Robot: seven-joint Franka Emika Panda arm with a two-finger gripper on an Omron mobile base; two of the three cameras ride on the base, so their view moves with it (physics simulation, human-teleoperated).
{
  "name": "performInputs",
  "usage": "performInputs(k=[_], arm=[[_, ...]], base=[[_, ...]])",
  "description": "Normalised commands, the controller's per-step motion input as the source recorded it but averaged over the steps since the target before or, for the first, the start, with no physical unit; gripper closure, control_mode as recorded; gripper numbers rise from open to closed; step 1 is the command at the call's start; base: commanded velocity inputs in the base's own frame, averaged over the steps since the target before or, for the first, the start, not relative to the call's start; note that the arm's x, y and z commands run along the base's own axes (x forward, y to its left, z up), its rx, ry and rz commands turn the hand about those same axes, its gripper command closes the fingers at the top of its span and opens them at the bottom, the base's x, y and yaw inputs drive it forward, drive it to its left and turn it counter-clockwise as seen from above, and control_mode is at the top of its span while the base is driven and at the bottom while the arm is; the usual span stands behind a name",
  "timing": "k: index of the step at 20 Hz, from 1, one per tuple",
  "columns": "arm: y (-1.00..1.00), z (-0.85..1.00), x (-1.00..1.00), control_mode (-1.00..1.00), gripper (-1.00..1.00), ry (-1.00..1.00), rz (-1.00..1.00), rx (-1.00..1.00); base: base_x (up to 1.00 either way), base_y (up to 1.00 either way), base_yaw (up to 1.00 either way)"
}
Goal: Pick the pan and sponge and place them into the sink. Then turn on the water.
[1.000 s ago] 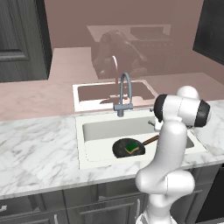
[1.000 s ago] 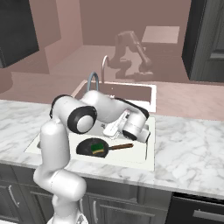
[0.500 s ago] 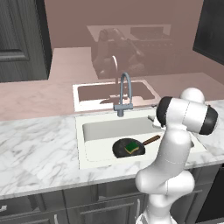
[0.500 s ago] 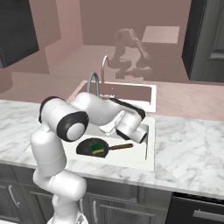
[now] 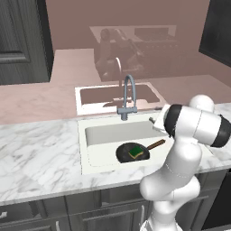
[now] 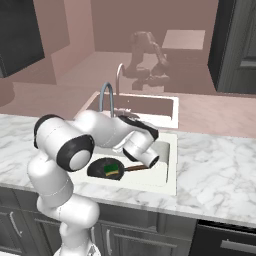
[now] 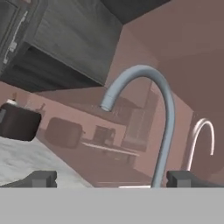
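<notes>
While the marble bench spans the foreground, the white sink sits sunk in it, w/ grey faucet at its rear rim. Black pan lies in the basin, handle toward the arm; sponge rests inside the pan. Claw faces the faucet, tips wide apart, nothing between them.

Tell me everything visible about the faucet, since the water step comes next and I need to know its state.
The faucet is a grey, metal-looking gooseneck: a slim upright tube from a small base with a side lever, curving over into a downward spout. It stands upright on the rim behind the sink, its spout over the basin. No water runs from it. The hand view shows its arch close ahead, between the open gripper's fingertips. Nothing touches it.
</notes>
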Motion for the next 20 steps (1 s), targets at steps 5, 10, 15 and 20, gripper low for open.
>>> performInputs(k=[5,10,15,20], arm=[[0.11,0.01,0.06,-1.00,-1.00,0.09,-0.04,0.14],[0.07,0.04,0.00,-1.00,-1.00,0.06,-0.07,0.15],[0.01,0.04,0.00,-1.00,-1.00,0.03,-0.09,0.16],[0.00,0.00,0.07,-1.00,-1.00,0.00,-0.13,0.12]], base=[[0.00,0.00,0.00],[0.00,0.00,0.00],[0.00,0.00,0.00],[0.00,0.00,0.00]])
